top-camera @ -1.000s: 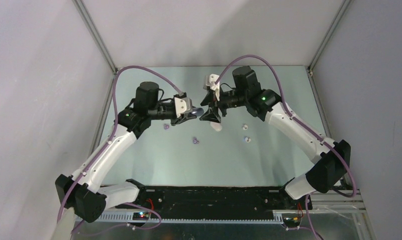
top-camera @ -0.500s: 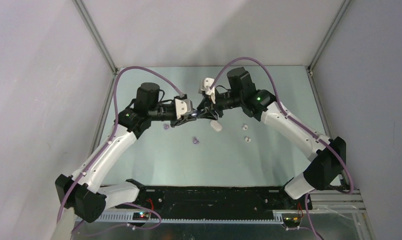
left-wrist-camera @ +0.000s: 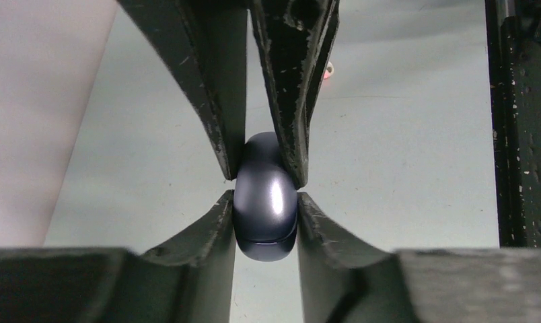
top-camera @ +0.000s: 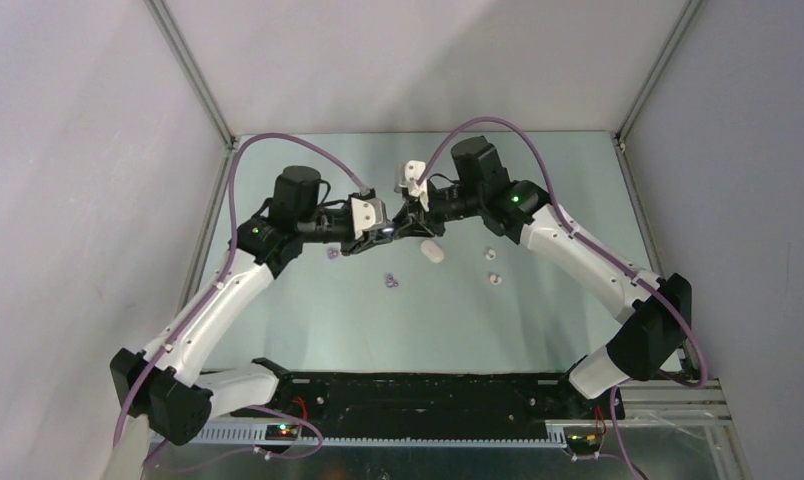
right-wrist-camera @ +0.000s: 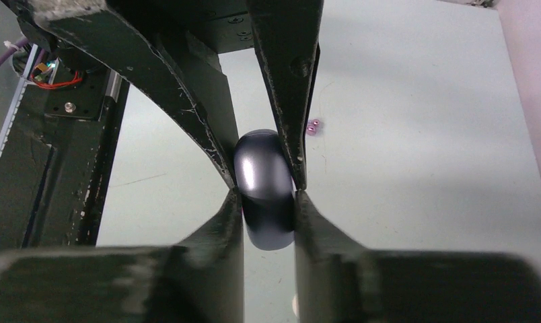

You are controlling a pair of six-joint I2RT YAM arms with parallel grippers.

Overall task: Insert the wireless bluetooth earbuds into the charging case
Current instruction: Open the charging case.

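Note:
My left gripper (top-camera: 381,233) and right gripper (top-camera: 403,224) meet tip to tip above the table's middle. Both are shut on one round glossy lilac-grey object (top-camera: 391,230) with a seam around it. It sits between my left fingers (left-wrist-camera: 264,196) and between my right fingers (right-wrist-camera: 266,194), each pair pressing its sides. The white pill-shaped charging case (top-camera: 433,252) lies on the table just right of and below the grippers. Two tiny white earbuds (top-camera: 489,254) (top-camera: 495,279) lie further right.
Two tiny lilac pieces lie on the grey-green table, one on the left (top-camera: 332,255) and one at the centre (top-camera: 391,283); one shows in the right wrist view (right-wrist-camera: 313,126). Grey walls and metal posts enclose the back and sides.
My right gripper has closed on the lilac-grey object that the left one held. The left arm has barely moved.

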